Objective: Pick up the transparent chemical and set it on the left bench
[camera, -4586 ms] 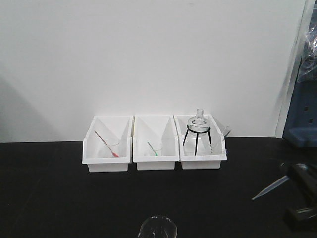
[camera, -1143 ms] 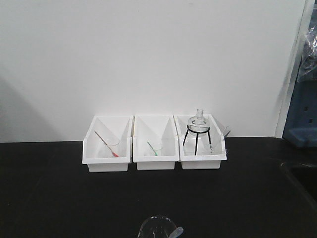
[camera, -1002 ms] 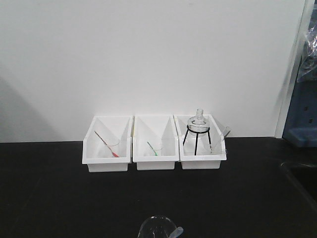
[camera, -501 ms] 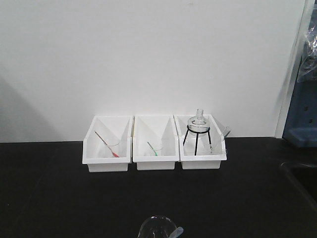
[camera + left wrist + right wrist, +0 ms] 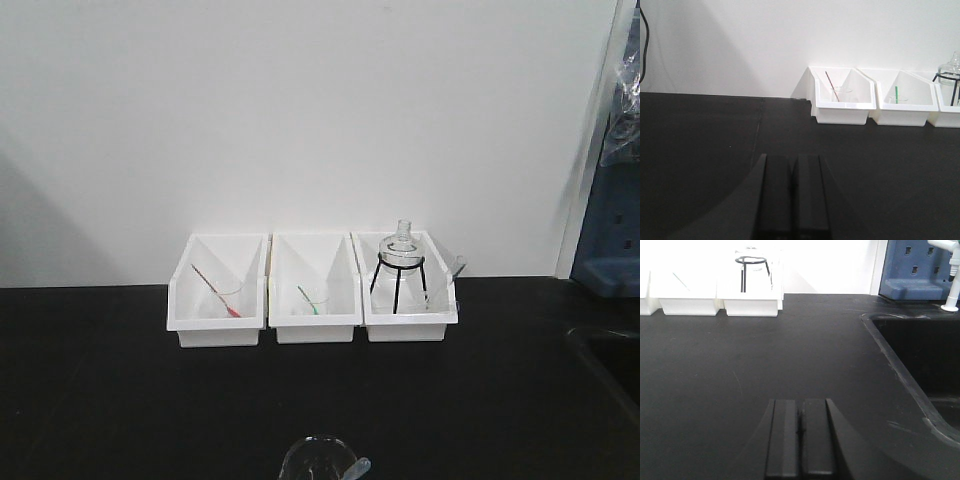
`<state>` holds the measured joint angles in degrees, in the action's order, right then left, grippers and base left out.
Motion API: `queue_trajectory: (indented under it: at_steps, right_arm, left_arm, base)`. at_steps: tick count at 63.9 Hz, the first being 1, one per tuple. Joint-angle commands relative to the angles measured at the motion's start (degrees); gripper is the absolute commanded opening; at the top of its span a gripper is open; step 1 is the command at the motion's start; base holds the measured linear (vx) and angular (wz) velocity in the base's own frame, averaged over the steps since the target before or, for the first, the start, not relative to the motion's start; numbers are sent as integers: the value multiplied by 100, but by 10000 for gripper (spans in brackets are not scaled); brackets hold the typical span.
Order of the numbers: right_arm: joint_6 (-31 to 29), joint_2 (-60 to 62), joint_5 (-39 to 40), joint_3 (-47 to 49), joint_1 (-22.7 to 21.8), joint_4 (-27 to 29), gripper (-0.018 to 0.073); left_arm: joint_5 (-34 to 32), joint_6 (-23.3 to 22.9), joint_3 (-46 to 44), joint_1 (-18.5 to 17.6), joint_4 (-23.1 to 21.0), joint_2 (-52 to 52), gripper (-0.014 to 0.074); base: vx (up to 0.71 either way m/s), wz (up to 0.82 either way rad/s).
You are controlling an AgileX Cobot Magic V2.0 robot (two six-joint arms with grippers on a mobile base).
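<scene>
The transparent pipette shows only as a rounded clear bulb end (image 5: 357, 465) leaning in a glass beaker (image 5: 318, 458) at the bottom edge of the front view; the rest of it is cut off. The beaker stands on the black bench (image 5: 110, 400) in front of three white bins. My left gripper (image 5: 792, 158) is shut and empty, low over the bench left of the bins. My right gripper (image 5: 801, 401) is shut and empty over the bench beside the sink. Neither gripper shows in the front view.
At the white wall, the left bin (image 5: 217, 325) holds a red-tipped pipette (image 5: 216, 290), the middle bin (image 5: 315, 325) a green-tipped pipette (image 5: 308, 301), and the right bin (image 5: 410, 322) a black tripod with a glass flask (image 5: 401, 262). A black sink (image 5: 920, 350) and a blue rack (image 5: 915, 270) lie to the right.
4.6 s ago my right gripper held the pipette at the right edge of the front view. Now the gripper is gone from that view and the pipette rests in the beaker. My right gripper has moved down and across.
</scene>
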<state>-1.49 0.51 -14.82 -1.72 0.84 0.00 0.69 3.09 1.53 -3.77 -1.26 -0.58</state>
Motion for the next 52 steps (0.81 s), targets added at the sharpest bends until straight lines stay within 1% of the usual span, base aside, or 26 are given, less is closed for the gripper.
queue_trajectory:
  at_steps: [1, 52]
  right_arm:
    - [10, 80, 501, -44, -38, 0, -7]
    - [10, 80, 496, -44, -38, 0, -7]
  left_arm:
    - [-449, -45, 93, -10, -4, -110, -3]
    - [-449, -45, 93, -10, -4, -110, -3]
  base:
    - [0, 0]
    - [0, 0]
